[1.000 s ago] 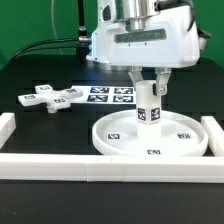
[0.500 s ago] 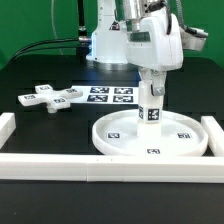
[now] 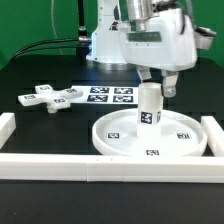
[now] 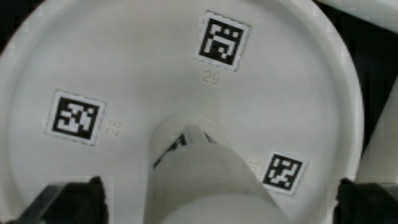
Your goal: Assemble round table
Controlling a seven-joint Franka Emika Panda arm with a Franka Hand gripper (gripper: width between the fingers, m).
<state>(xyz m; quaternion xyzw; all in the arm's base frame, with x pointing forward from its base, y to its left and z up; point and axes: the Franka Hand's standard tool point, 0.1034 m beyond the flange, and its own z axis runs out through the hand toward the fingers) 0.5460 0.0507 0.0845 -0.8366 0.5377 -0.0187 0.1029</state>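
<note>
The Franka arm reaches down from above, wrist twisted slightly askew, its gripper hanging low with dark fingertips spread wide apart.

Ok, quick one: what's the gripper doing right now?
Gripper: looks open, with its fingers either side of the leg, which stands upright on the round disc; holding nothing.

The disc, leg and cross base look like smooth, matt white plastic on a matt black desk top.
</note>
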